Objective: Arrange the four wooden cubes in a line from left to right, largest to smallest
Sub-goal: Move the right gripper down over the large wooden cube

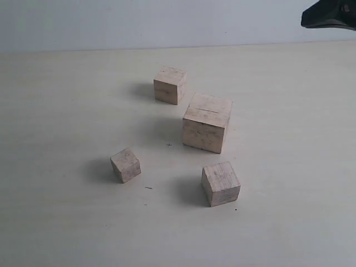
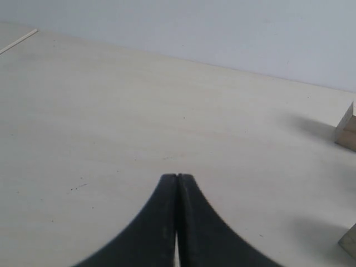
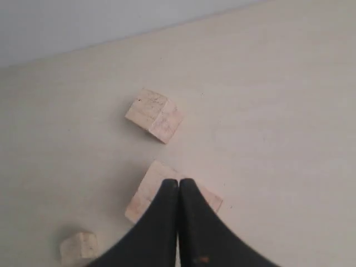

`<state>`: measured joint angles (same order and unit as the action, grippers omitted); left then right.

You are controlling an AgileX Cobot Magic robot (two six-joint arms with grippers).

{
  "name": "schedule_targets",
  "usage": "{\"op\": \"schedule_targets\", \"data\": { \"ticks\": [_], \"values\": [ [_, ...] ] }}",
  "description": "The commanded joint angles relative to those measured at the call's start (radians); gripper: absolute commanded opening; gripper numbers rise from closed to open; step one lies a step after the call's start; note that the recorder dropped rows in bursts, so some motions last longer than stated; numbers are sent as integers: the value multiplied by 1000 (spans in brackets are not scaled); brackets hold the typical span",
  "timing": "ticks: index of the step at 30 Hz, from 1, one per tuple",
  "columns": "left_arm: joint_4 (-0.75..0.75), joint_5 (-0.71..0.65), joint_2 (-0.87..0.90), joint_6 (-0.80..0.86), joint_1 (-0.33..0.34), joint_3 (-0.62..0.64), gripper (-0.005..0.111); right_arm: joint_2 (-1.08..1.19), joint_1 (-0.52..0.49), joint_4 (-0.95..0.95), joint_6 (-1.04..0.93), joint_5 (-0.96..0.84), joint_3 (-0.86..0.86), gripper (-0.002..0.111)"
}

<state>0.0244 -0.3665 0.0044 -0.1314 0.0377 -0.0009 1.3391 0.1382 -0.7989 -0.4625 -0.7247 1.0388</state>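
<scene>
nearest you, the front cube (image 1: 221, 183) and the smallest cube (image 1: 125, 164) are sitting apart; behind them the biggest cube (image 1: 207, 122) is lying well away from your right gripper (image 3: 178, 181) (jaws pressing together, holding nothing), the far cube (image 1: 170, 85) beyond. your left gripper (image 2: 177, 178), jaws also together, is hanging farther off.

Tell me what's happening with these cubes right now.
Nothing is being handled. The largest cube, the smallest cube, the far cube and the near cube sit scattered and apart on the table, so no row is formed yet. The left gripper and the right gripper are both shut and empty, and neither touches a cube.
</scene>
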Motion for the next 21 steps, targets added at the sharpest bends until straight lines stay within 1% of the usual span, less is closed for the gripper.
{"op": "schedule_targets", "data": {
  "ticks": [1, 4, 7, 10, 11, 12, 14, 15, 16, 17, 18, 19, 20, 21],
  "values": [
    [-2, 4, -4, -4, -6, 1, 0, 13, 1, 41, -198, 17, 37, 0],
    [-2, 4, -4, -4, -6, 1, 0, 42, 1, 113, -212, 17, 64, 2],
    [-2, 4, -4, -4, -6, 1, 0, 96, 1, 142, -294, 10, 88, 15],
    [-2, 4, -4, -4, -6, 1, 0, 175, 1, 133, -383, -20, 117, 39],
    [-2, 4, -4, -4, -6, 1, 0, 205, 8, 122, -422, -35, 128, 52],
    [-2, 4, -4, -4, -6, 1, 0, 234, 14, 120, -445, -40, 138, 61],
    [-2, 4, -4, -4, -6, 1, 0, 285, 44, 120, -481, -38, 157, 84],
    [-2, 4, -4, -4, -6, 1, 0, 311, 62, 120, -489, -33, 170, 93],
    [-2, 4, -4, -4, -6, 1, 0, 362, 102, 119, -511, -22, 197, 104],
    [-2, 4, -4, -2, -6, 1, 0, 381, 119, 119, -544, -21, 208, 105],
    [-2, 4, -4, -2, -6, 1, 0, 423, 161, 119, -634, -10, 229, 105],
    [-2, 4, -4, -2, -6, 1, 0, 441, 177, 119, -671, -1, 237, 105],
    [-2, 4, -4, -2, -6, 1, 0, 470, 213, 119, -770, 34, 249, 105],
    [-2, 4, -4, -2, -6, 1, 0, 481, 229, 119, -804, 56, 251, 105]
  ]
}}
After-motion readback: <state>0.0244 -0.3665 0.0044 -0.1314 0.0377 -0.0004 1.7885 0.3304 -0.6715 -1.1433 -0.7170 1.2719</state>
